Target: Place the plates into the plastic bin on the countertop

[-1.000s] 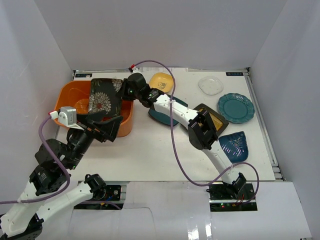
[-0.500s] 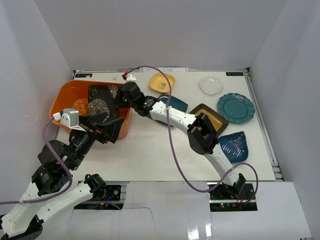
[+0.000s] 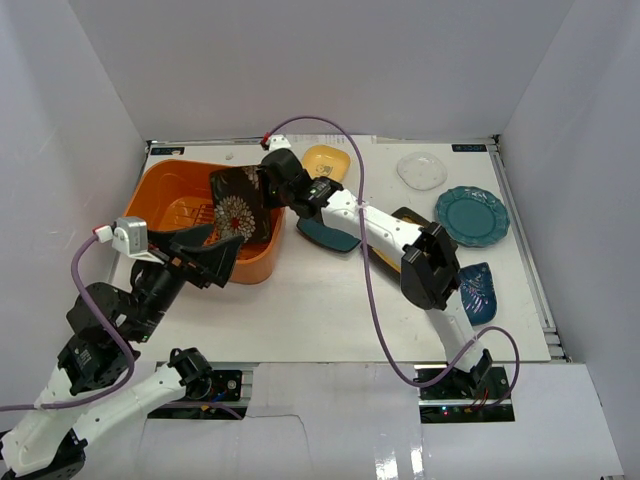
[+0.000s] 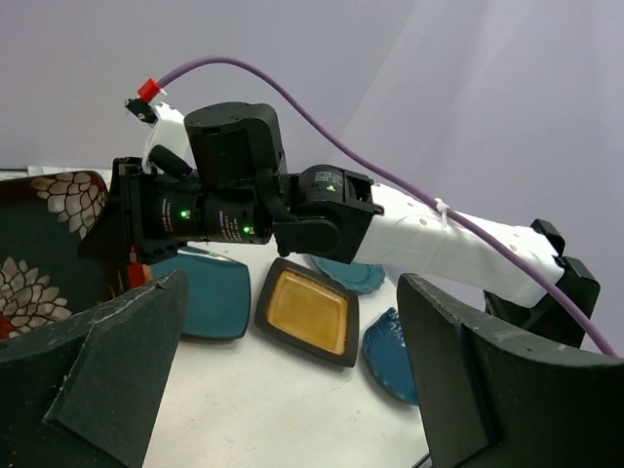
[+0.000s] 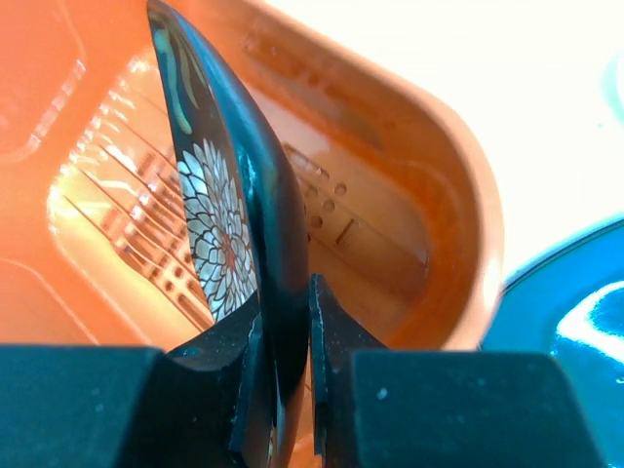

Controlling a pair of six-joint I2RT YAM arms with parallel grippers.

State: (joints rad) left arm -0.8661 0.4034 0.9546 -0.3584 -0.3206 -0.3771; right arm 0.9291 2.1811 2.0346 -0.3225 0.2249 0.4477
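A two-armed robot worked at a white countertop [image 3: 330,300], seen from above. The step in hand appeared to be setting the black floral square plate [image 3: 238,208] into the orange plastic bin [image 3: 165,188].

The right gripper [image 5: 283,327] pinched this plate by one edge, its jaws pressed tight against the two faces. The plate stood steeply tilted, almost on edge, over the right half of the bin, with its lower edge below the bin's rim. Whether it touched the ribbed floor could not be told.

The left gripper [image 3: 205,255] hovered at the bin's near right corner, jaws spread wide and holding nothing. Whether it touched the rim could not be told.

The other plates lay outside the bin:
- Just right of it: the teal square plate [image 3: 325,235].
- Beyond its far right corner: the small yellow plate [image 3: 325,160].
- Farther right of it: the mustard plate [image 4: 307,310], the blue plate [image 3: 470,290], the clear plate [image 3: 421,170] and the teal scalloped plate [image 3: 471,215].

The next move likely called for keeping the floral plate on edge and lowering it onto the bin floor. The jaws would then part and the gripper lift straight out, clear of the bin's right wall and of the left gripper beside it.
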